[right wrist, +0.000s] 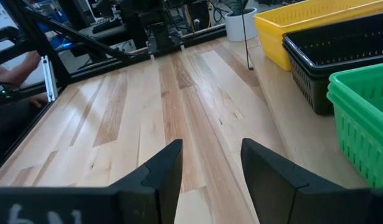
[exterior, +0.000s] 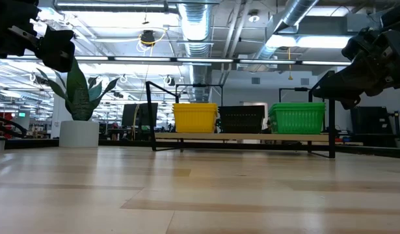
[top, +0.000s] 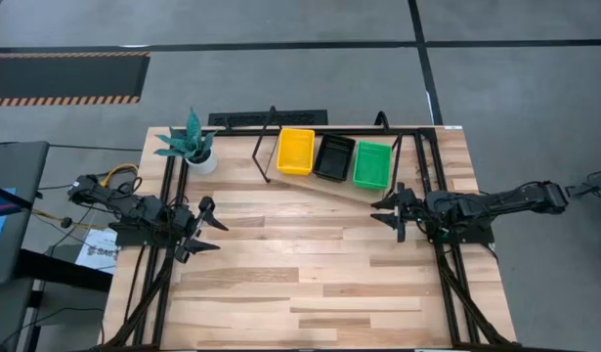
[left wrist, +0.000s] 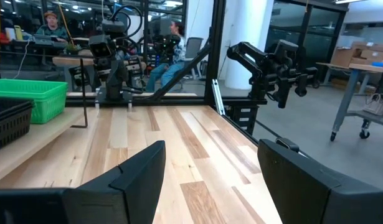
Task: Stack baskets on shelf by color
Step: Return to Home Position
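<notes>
The light wooden shelf (top: 320, 184) stands at the table's far side on thin black wire legs. On it sit three basket stacks side by side: yellow (top: 296, 151) at the left, black (top: 334, 157) in the middle, green (top: 372, 164) at the right. They also show in the low view: yellow (exterior: 195, 117), black (exterior: 242, 119), green (exterior: 297, 117). My left gripper (top: 210, 228) hovers open and empty at the table's left side. My right gripper (top: 386, 212) hovers open and empty at the right, near the shelf's right end.
A potted green plant (top: 193, 145) stands at the far left corner of the table. A black frame (top: 163, 244) runs along the table's left and right sides. The wooden tabletop (top: 300, 264) lies bare between the two grippers and toward the near edge. People sit in the room beyond.
</notes>
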Available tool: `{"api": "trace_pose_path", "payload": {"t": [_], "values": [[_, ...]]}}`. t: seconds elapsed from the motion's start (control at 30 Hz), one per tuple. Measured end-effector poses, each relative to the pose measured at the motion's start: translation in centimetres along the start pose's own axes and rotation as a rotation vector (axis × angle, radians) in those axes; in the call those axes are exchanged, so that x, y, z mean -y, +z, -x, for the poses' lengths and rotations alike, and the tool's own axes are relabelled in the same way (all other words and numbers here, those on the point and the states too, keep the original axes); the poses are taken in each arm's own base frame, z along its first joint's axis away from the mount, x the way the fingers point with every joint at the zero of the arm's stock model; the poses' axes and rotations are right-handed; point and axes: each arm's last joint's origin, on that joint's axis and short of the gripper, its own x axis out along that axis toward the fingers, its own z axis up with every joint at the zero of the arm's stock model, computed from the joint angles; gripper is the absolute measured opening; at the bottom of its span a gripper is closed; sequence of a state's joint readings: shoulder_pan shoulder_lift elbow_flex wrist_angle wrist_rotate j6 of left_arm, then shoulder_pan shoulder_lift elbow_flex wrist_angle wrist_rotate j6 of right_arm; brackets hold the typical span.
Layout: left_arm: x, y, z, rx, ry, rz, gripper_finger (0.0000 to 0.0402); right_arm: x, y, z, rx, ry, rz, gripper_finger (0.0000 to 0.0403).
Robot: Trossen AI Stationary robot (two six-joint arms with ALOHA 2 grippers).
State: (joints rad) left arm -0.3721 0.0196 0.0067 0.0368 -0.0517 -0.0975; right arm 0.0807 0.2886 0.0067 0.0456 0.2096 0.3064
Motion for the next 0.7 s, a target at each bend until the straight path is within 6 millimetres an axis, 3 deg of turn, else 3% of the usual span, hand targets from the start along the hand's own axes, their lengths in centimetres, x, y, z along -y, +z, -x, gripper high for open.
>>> {"api": "trace_pose_path", "payload": {"t": [0.7], "values": [[0.00,0.00,0.00,0.000,0.000,0.000,0.0244,0.00,0.00,0.00,0.000,0.000,0.000,0.0185]]}}
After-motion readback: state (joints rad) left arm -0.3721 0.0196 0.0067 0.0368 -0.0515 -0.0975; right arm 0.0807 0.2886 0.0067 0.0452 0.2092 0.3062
